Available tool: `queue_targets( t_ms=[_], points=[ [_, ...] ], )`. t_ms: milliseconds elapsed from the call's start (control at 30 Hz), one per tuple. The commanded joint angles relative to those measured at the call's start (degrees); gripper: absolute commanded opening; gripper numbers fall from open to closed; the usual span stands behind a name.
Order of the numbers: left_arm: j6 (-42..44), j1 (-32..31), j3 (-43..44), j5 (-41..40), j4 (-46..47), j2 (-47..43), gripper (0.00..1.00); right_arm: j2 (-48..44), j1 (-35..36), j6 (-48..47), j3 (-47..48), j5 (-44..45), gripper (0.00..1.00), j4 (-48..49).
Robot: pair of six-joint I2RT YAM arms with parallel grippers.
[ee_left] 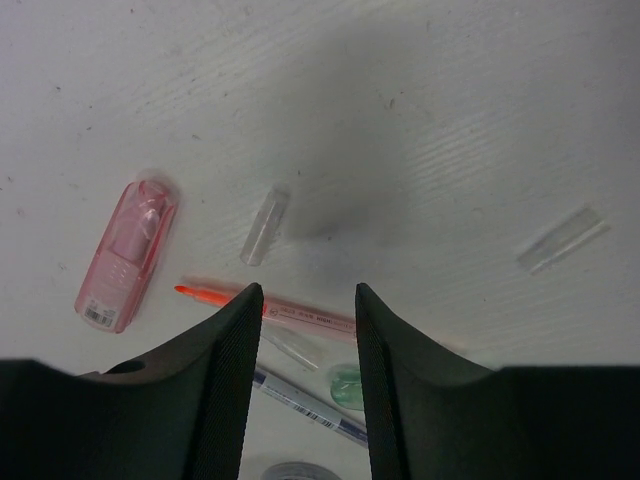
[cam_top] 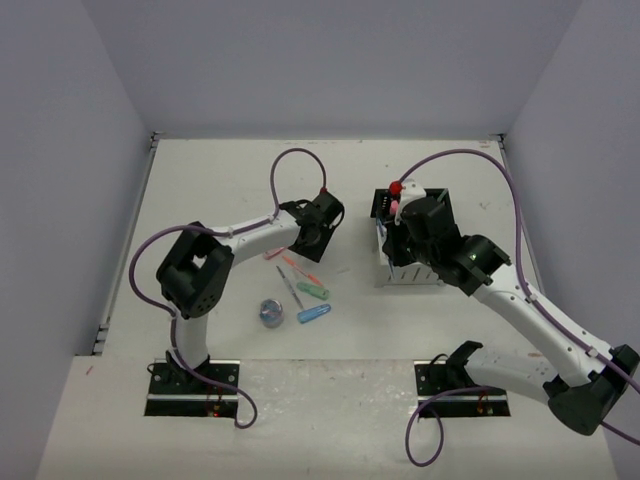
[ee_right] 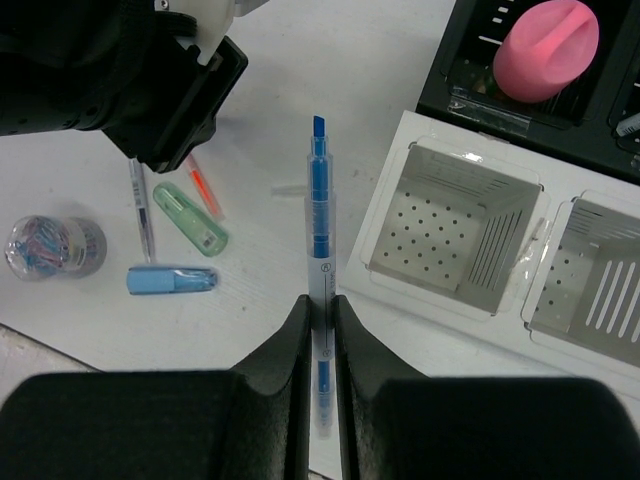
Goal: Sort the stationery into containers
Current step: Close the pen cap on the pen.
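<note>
Left hand (ee_left: 306,293) agape over orange pen (ee_left: 300,312), capsule (ee_left: 127,255) beside; right hand (ee_right: 320,302) clamps blue pen (ee_right: 319,215)

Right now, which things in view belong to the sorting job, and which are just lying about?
Job: blue pen, orange pen, grey pen, green capsule, blue capsule, pink capsule, clear jar, white box, black box.
Lying about: clear cap, clear strip.
</note>
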Motion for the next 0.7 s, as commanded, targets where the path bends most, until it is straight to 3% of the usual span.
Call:
queue_targets(
  t_ms=[0,233,667],
  points=[
    [1.94,0.74,1.99,-0.72,-1.41,-0.51,0.45,-1.05,-0.04,-0.75,-0.48,-1.63,0.0,0.64],
    [2.66,0.74,1.47,0.06,-0.19,-2.33,0.47,-0.31,-0.13,-0.96,-0.87,-2.59,0.0,1.54],
    [6.39,5.13,3.77,6.7,1.44,2.01,0.47,0.36,-0.07,-1.4,-1.16,-3.25,0.0,1.79]
  ],
)
